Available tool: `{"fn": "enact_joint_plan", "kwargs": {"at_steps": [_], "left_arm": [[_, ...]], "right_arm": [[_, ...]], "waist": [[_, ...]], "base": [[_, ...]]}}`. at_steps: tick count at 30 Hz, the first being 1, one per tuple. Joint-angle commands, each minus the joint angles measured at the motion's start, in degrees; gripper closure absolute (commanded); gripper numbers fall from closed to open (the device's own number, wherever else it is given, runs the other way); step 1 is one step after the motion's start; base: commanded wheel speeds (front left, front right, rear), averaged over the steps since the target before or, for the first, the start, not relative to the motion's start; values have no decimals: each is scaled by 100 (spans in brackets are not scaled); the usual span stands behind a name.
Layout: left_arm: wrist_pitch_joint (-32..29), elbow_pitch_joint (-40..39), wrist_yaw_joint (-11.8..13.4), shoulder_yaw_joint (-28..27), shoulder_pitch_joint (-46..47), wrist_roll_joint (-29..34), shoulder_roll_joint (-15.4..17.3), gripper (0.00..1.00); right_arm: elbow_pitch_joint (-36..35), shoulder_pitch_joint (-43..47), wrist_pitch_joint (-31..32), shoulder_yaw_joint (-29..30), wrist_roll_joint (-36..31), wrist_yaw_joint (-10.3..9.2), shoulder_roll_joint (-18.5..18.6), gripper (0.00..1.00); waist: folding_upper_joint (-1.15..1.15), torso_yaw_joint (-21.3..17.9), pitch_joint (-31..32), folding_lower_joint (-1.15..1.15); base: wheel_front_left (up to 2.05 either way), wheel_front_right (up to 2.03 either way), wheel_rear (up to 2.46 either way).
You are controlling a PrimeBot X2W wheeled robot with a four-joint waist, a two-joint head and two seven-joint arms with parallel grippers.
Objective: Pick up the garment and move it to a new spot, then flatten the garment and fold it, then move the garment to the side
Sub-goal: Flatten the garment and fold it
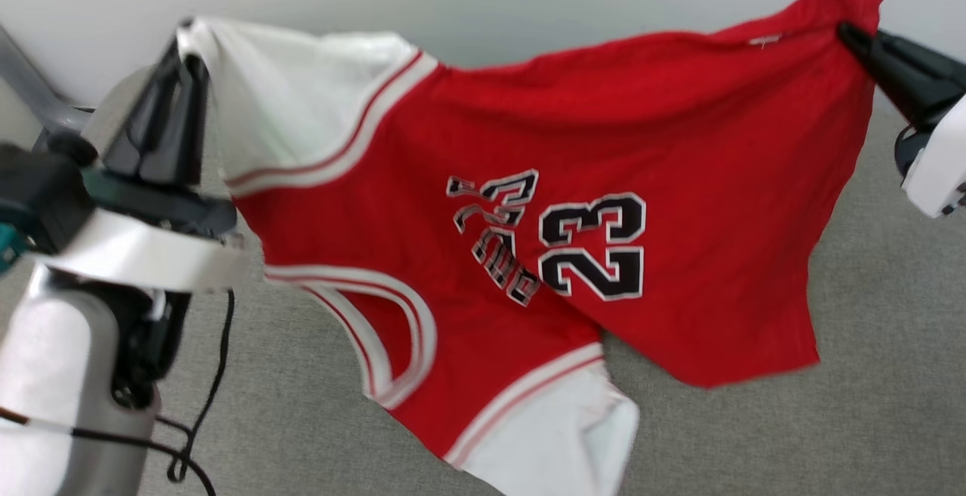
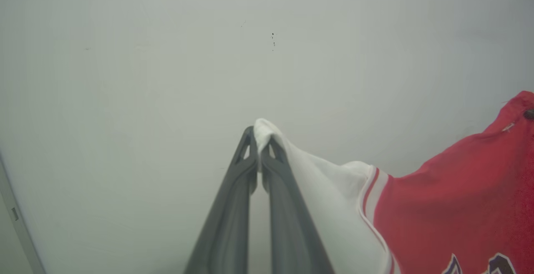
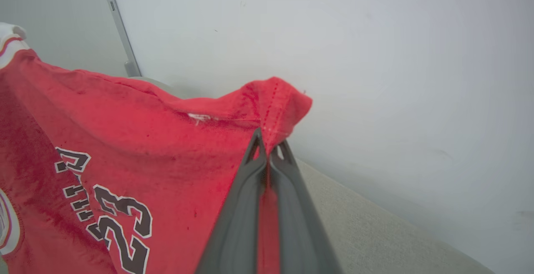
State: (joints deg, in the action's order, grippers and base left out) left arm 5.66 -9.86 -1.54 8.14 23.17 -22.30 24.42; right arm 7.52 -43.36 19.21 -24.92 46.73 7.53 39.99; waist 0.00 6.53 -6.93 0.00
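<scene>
Sideways, garment point(image 1: 604, 141) between left end effector point(image 1: 186, 41) and right end effector point(image 1: 850, 32), both gripping it.

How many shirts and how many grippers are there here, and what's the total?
garment: 1
grippers: 2 (left gripper, right gripper, each shut on the garment)
total: 3

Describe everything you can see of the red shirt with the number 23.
The garment is a soft red T-shirt with white short sleeves, red-and-white striped trim and a black, white-edged 23 print. It hangs spread sideways in the air: the left gripper is shut on one white sleeve, the right gripper on a red hem corner. Its lower sleeve droops toward the grey surface.
</scene>
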Motion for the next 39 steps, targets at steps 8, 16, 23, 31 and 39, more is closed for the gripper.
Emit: {"fn": "enact_joint_plan", "kwargs": {"at_steps": [8, 16, 23, 31, 39], "left_arm": [[-312, -58, -195, 33, 1578, 14, 172, 100], [-334, 446, -349, 133, 3078, -23, 125, 100], [-187, 1431, -479, 256, 4841, -37, 91, 100], [70, 2537, -557, 547, 6677, 1, 113, 100], [343, 3464, -581, 759, 7883, -5, 99, 100]], "right_arm": [[-380, -374, 58, 848, -503, -8, -396, 100], [-515, -1142, 181, 1418, -1060, -9, -706, 100], [-215, -2484, 374, 1563, -1678, -9, -903, 100], [662, -4311, 139, 1470, -2221, -9, -1147, 100], [1860, -5712, -425, 1235, -2448, -8, -1308, 100]], "waist": [[0, -139, -455, 0], [0, -169, -1127, 0], [0, -226, -1898, 0], [0, -274, -2509, 0], [0, -254, -2847, 0]], "base": [[0, 0, 0], [0, 0, 0], [0, 0, 0], [0, 0, 0], [0, 0, 0]]}}
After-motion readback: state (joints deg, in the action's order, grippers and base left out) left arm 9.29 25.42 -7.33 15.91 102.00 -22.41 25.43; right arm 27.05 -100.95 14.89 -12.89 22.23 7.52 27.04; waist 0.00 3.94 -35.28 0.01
